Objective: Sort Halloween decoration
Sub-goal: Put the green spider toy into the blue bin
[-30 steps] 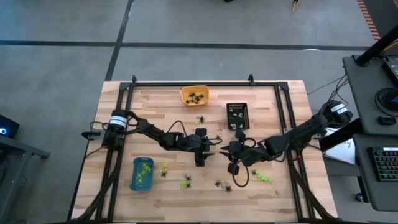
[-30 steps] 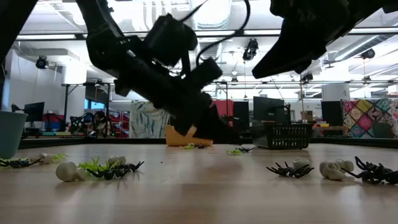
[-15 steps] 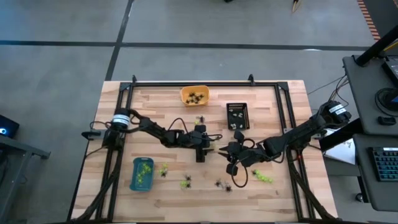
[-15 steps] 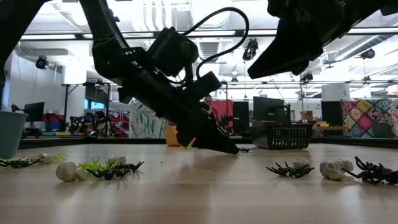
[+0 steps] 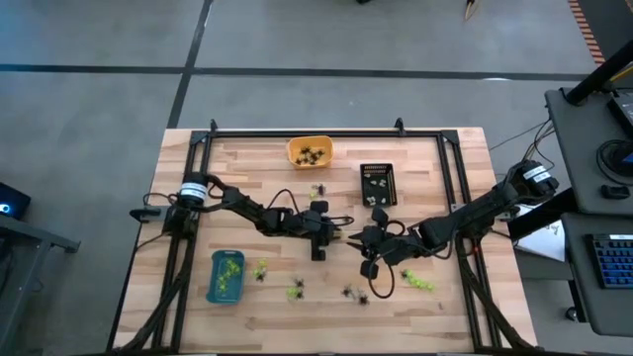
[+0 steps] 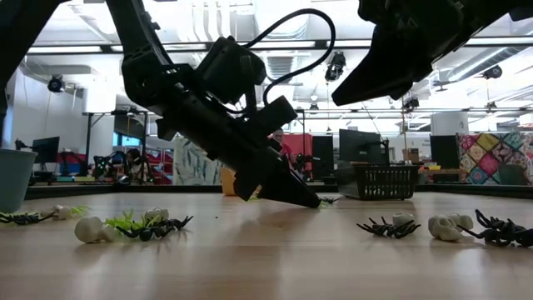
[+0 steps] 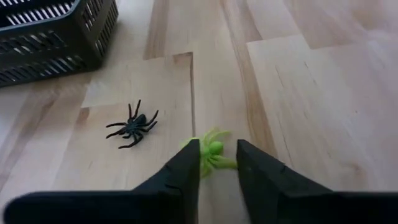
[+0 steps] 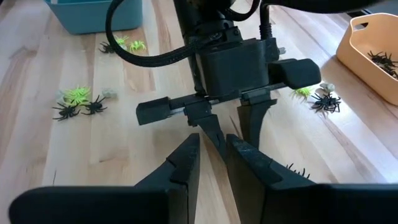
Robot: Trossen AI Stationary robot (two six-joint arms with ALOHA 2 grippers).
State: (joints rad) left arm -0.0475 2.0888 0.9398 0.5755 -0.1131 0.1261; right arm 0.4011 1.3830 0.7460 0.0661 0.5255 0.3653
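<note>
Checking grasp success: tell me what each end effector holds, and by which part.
Left end effector pinches the lime-green spider by its rear legs. Right end effector holds nothing.

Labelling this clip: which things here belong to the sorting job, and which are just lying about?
Job:
- green spider between the left end effector fingers
- black spider
- blue tray
- orange tray
- black tray

Lying about:
- keyboard

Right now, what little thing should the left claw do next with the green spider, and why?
Probably finish closing and lift. The left gripper is down on the table with the green spider between its fingers, beside a black spider.
</note>
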